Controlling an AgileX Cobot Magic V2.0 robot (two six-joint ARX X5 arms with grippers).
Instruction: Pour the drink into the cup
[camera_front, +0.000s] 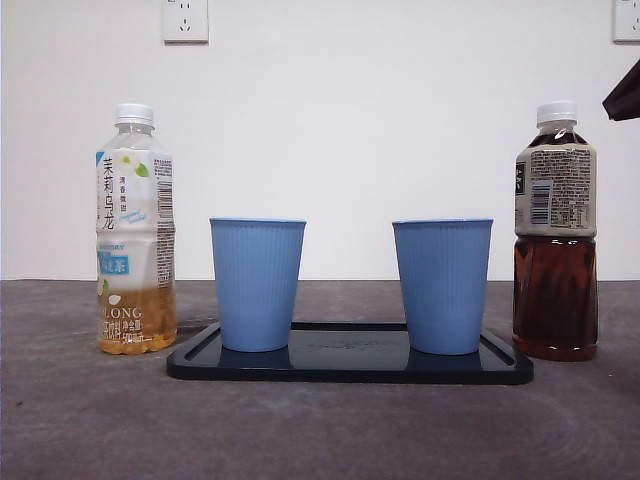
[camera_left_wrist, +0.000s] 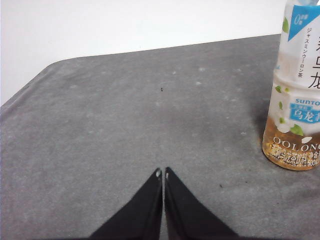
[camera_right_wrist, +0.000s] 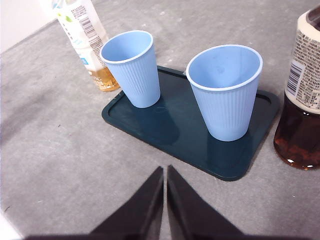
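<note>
Front view: two cups on tray

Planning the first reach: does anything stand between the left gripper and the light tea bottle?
Nothing visible does. In the left wrist view only bare grey table lies between the shut left gripper and the light tea bottle. The two blue cups and their tray stand on the bottle's far side.

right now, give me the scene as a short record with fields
tray: dark tray on grey table
cups: two blue cups, left cup and right cup, upright on tray, both empty
bottles: oolong bottle, low on tea, off tray; dark tea bottle opposite; both capped
left end effector: shut, empty, near oolong bottle
right end effector: shut, empty, facing tray
</note>
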